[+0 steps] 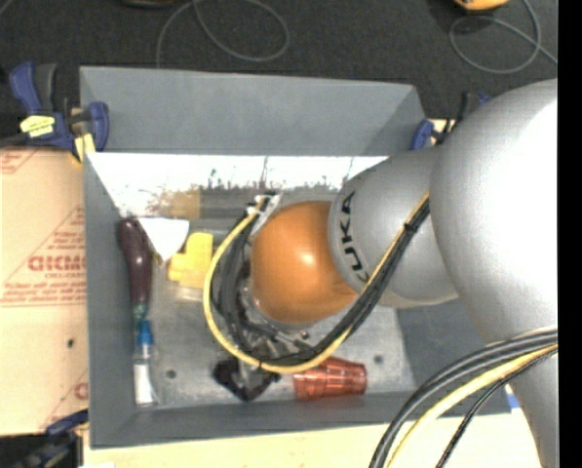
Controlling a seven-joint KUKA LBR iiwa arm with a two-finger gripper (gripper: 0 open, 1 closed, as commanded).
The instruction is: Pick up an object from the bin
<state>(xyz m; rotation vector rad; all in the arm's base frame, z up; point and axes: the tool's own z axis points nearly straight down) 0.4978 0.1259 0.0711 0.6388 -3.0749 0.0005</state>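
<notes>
my gripper (244, 376) sits low by the near wall of the grey metal bin (242, 125), under my orange wrist cover (291, 261). whether it is released or clenched i cannot tell. just beside it a copper-red ribbed plastic cup (329, 379) lies on its side. i judge it light, thin-walled, somewhat slick and easy to crush, so best pinched gently across its ribbed body. a yellow block (191, 259) lies farther back.

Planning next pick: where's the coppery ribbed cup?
In the camera view the cup lies on its side near the bin's bottom wall, just below the arm's orange cover.
</notes>
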